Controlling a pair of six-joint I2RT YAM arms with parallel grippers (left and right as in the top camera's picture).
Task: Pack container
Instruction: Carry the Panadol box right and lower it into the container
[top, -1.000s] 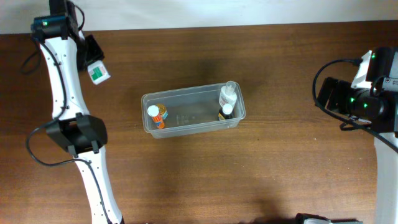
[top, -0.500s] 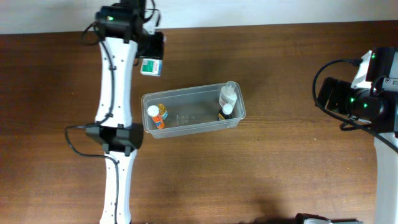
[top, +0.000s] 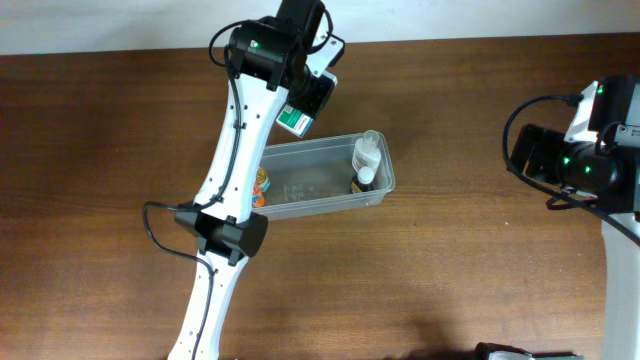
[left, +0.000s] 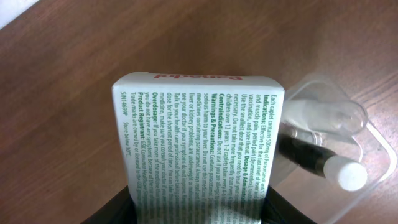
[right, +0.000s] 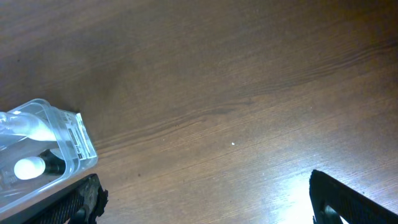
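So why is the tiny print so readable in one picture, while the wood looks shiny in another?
Left wrist view: the box sits right at the lens, print sharp, the bottles behind it softer. Right wrist view: light glares off the table at lower right. Overhead view: even light, the container crisp.

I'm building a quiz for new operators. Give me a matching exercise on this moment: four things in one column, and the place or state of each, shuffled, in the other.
Things:
1. medicine box
2. clear bottle
3. orange bottle
4. right claw

Places or states:
A. open, off to the side of the container
B. in the container's end nearer the right arm
C. gripped by the left claw
D. in the container's end nearer the left arm, partly hidden by it

Pairs: 1-C, 2-B, 3-D, 4-A.
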